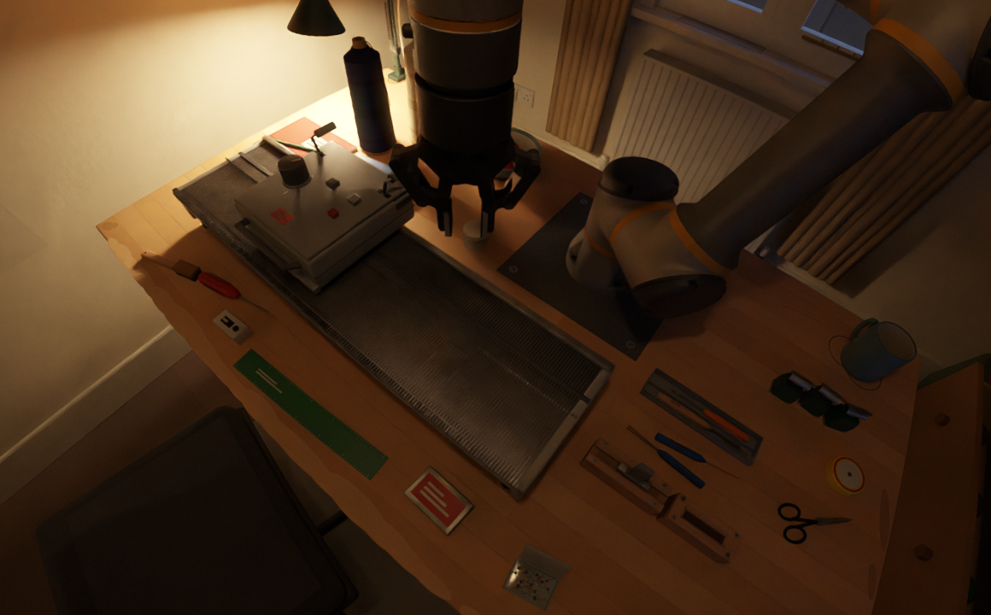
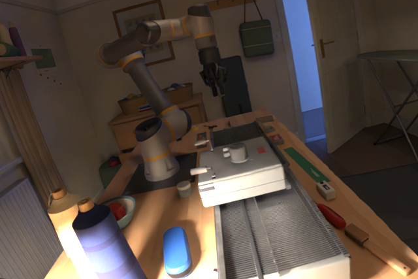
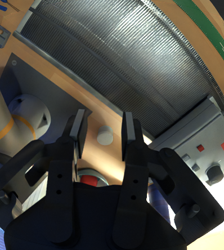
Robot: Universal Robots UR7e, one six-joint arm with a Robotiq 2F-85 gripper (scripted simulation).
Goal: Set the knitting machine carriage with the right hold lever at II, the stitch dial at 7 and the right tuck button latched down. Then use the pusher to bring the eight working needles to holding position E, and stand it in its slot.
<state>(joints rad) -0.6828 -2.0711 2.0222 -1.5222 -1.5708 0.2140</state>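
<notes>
The carriage's right hold lever (image 2: pixel 201 170) is partly hidden behind my wrist in the side camera. The grey carriage (image 1: pixel 321 208) (image 2: pixel 240 170) (image 3: pixel 201 146) sits at one end of the needle bed (image 1: pixel 438 344) (image 2: pixel 277 232) (image 3: pixel 122 59), with its black stitch dial (image 1: pixel 294 170) (image 2: pixel 238 152) (image 3: pixel 214 172) and small buttons (image 1: pixel 343 195) on top. My gripper (image 1: pixel 467 227) (image 2: pixel 217 93) (image 3: pixel 103 131) hangs high above the table beside the carriage, over a small white pot (image 1: pixel 475 232) (image 2: pixel 184 188) (image 3: pixel 104 134), partly open and holding nothing. The pusher (image 1: pixel 641 474) lies in a wooden holder (image 1: pixel 660 499) at the far end.
My arm's base (image 1: pixel 629 237) (image 2: pixel 158 154) stands on a dark mat behind the bed. A dark thread cone (image 1: pixel 368 95) (image 2: pixel 101 238), a bowl (image 2: pixel 120 209), a blue case (image 2: pixel 177 251), a green ruler (image 1: pixel 310 413) (image 2: pixel 306 164), a red-handled tool (image 1: pixel 212 281) (image 2: pixel 331 216) and a mug (image 1: pixel 875 350) lie around.
</notes>
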